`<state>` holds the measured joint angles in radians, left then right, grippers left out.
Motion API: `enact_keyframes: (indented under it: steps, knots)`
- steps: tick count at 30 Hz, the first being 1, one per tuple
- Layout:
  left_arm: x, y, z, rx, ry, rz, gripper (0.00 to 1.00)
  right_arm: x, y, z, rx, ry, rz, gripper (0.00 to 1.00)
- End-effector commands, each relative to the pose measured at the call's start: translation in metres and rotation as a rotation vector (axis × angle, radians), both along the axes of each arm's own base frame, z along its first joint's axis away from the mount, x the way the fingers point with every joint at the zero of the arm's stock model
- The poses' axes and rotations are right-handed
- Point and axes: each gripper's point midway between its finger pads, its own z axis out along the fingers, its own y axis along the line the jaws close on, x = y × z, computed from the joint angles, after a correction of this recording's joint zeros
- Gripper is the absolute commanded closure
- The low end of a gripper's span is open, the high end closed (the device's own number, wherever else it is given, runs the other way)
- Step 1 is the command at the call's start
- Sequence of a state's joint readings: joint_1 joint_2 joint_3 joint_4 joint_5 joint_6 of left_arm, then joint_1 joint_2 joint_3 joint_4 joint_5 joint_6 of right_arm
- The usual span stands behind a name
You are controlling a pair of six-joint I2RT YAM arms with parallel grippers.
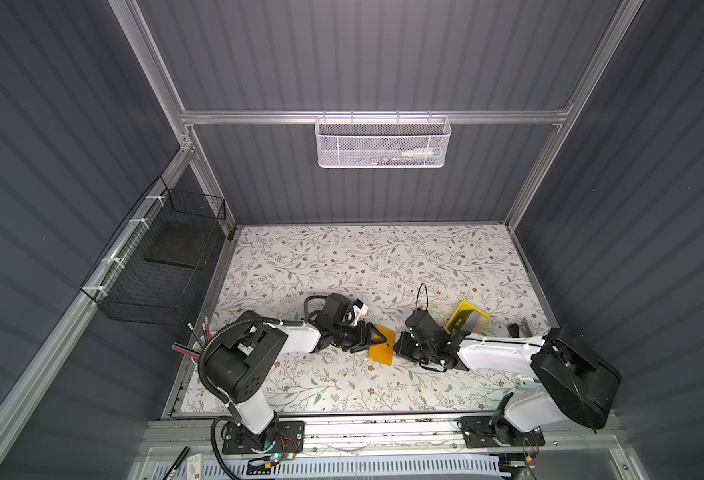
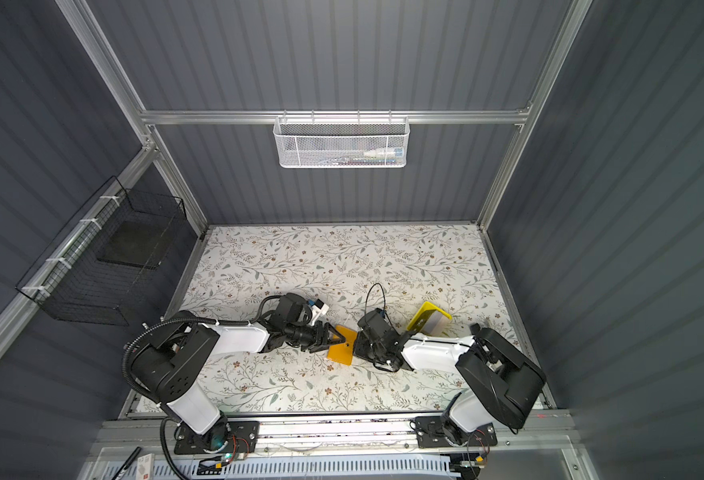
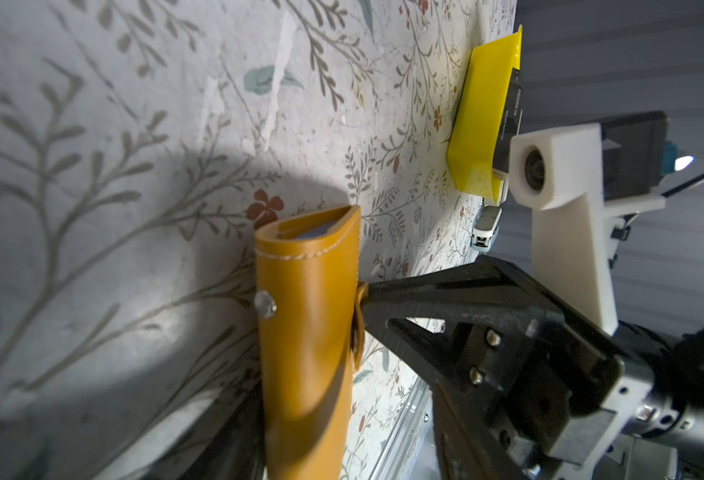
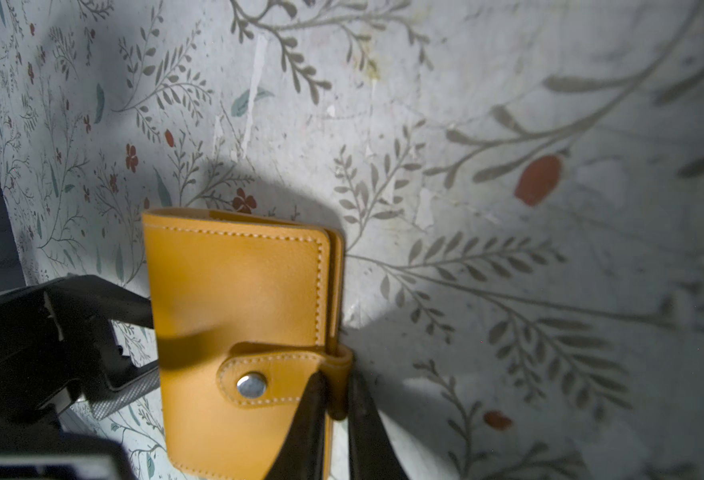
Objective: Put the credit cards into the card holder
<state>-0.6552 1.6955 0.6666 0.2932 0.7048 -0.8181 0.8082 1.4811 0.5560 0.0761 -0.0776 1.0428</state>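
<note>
None of the thin black and pale plastic credit cards (image 1: pixel 459 323) is in yet; all wait in the bright-yellow plastic tray (image 1: pixel 466 306). The mustard leather card holder (image 1: pixel 381 354) is held up off the table, still snapped shut. The right gripper (image 4: pixel 335 386) pinches its snap-button strap (image 4: pixel 275 382). The left gripper (image 1: pixel 377 338) has its fingers apart around the spine, grip unclear.

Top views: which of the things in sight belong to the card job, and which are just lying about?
Job in hand: card holder; credit cards in the yellow tray; left end effector; right end effector, pinching the holder's strap.

Lying about: white mesh basket; black wire basket; pencils.
</note>
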Motion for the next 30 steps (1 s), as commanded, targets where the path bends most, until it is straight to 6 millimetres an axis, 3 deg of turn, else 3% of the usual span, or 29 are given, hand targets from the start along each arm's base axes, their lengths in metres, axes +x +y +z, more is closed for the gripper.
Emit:
enact_keyframes:
  steps: [1,14,22,30]
  knots:
    - [-0.001,-0.008,0.007,-0.033,-0.002,-0.027,0.44,-0.017,-0.028,-0.029,-0.145,0.075,-0.013,0.86]
    - [0.002,-0.014,0.017,-0.059,-0.009,-0.040,0.61,-0.018,-0.032,-0.032,-0.171,0.073,-0.010,0.86]
    - [0.003,-0.014,0.012,-0.042,0.000,-0.036,0.74,-0.016,-0.031,-0.029,-0.166,0.063,-0.006,0.85]
    - [0.004,-0.011,0.013,0.000,-0.033,-0.030,0.84,-0.009,-0.021,-0.002,-0.113,-0.002,0.011,0.79]
